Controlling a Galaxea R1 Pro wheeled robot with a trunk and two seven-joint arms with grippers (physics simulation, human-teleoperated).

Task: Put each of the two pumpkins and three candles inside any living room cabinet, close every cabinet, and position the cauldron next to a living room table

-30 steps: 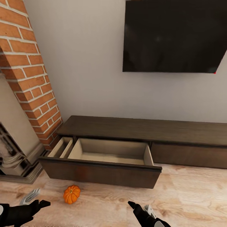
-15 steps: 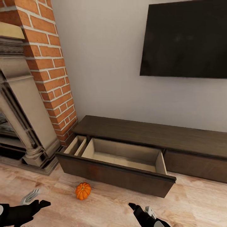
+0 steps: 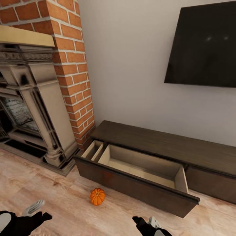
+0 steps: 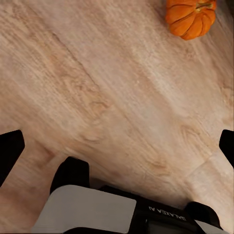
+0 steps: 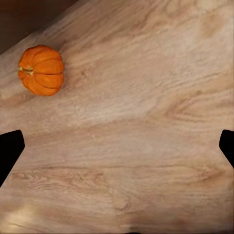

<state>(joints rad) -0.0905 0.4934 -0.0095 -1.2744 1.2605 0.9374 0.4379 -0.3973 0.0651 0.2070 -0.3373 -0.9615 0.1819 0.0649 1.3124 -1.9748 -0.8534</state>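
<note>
Wooden floor (image 3: pixel 59 193), pumpkin (image 3: pixel 97 196) well ahead of both spread, empty jaws.

A: The floor (image 3: pixel 59 196) reads as pale wood planks, grain showing, with a soft satin sheen. The cabinet (image 3: pixel 157 144) is dark brown wood, matt, its open drawer (image 3: pixel 144 165) lined in smooth beige board.

B: And the pumpkin (image 3: pixel 97 196)?

A: Ribbed orange skin, slightly glossy. The fireplace (image 3: pixel 39 108) has rough red brick and a carved surround, possibly stone. The TV (image 3: pixel 206 52) looks glossy black.
</note>
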